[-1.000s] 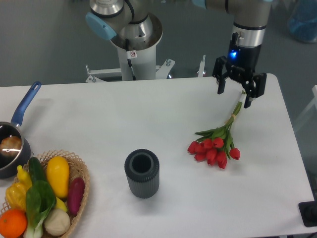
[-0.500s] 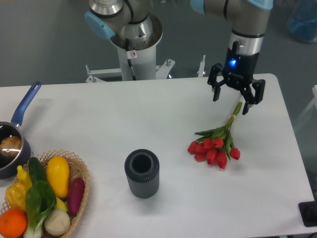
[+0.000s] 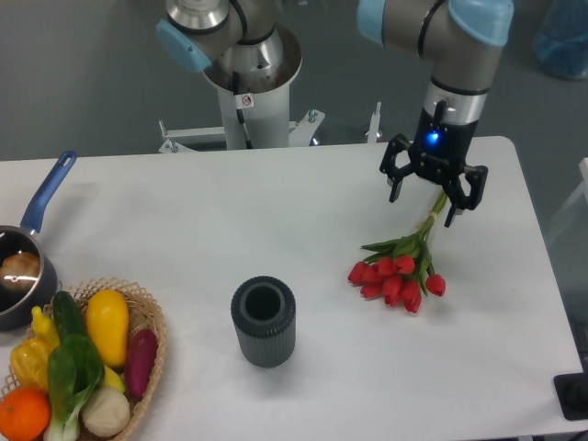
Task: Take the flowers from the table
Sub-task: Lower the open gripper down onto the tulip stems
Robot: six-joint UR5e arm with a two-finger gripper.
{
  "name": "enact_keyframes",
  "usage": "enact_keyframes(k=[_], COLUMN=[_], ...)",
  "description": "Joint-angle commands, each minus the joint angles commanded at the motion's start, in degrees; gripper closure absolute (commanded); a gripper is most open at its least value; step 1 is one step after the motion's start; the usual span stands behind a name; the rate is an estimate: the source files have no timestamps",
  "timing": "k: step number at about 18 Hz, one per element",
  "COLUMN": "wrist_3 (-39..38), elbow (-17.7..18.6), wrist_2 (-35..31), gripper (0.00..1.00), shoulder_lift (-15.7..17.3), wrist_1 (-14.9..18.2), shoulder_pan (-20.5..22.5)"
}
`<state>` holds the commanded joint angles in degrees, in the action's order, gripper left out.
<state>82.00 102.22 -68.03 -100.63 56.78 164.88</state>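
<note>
Red flowers (image 3: 397, 276) lay on the white bench (image 3: 276, 230), not yet grasped, while the gripper (image 3: 429, 190) hung spread above their stems.

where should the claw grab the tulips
Grip the flowers by the thin bundled stems near their upper end, coming straight down from above. They lie flat on the table, and the open claw already hangs over the stems; the blooms are bulky and fragile.

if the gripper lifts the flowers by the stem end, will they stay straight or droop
Probably droop: the flowers have thin stems and their red heads bunch at the far end. Likely light. The open gripper could crush or slip on such narrow stems.
</note>
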Motion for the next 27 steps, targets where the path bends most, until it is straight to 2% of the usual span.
enact_keyframes(k=[6,10,12,19,24,27], wrist_3=[0.70,2.37,3.33,9.57,9.32,9.67], elbow=[1.40,1.41,1.84,2.81,2.81,3.07], wrist_2=[-1.40,-11.85,-13.62,-15.47,-15.47,-15.29], gripper=[0.00,0.00,0.00,0.00,0.00,0.00], shoulder_lift=[-1.49,-3.60,-4.39,-6.77,-9.05,-9.32], wrist_1=[0.18,0.09,0.09,0.18,0.09,0.09], shoulder_pan=[2.12,1.33,1.06,1.41,1.85,2.73])
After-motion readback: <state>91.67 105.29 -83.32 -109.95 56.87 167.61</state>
